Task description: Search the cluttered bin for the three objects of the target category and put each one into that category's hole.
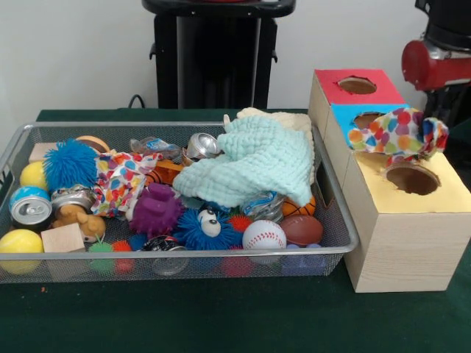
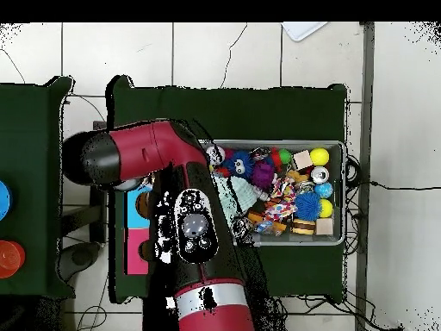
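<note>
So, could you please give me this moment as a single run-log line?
polka-dot cloth: held above sorting box | sorting box: right of bin | wire bin: cluttered | gripper: hidden

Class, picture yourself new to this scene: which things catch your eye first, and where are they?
The wire bin heaped with toys, a mint-green cloth draped over its right half. Beside it, a wooden box with red, blue and yellow holed panels; a polka-dot cloth hangs from the gripper above the box. Overhead, the red arm covers the box.

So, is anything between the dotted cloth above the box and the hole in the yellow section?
Nothing visible. The dotted cloth hangs from the gripper above the box top, just behind the yellow section's hole, which is open and uncovered.
</note>
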Controlling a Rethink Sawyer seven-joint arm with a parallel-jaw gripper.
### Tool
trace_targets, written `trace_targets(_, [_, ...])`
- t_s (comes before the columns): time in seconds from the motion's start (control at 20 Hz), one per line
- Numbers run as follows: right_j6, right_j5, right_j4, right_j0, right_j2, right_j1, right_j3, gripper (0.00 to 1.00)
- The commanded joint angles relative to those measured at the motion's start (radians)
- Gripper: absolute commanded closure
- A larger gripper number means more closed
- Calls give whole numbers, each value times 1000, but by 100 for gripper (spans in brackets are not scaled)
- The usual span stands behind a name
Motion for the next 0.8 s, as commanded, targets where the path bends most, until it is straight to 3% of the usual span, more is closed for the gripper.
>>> trace_targets(0.05, [228,-73,-42,7,-73,96,6,100])
trace_targets(0.25, [232,-152,-19,6,-78,129,17,100])
trace_targets(0.65, [173,-367,21,-18,-10,292,-141,100])
trace_targets(0.8, [186,-363,47,-9,-17,282,-167,100])
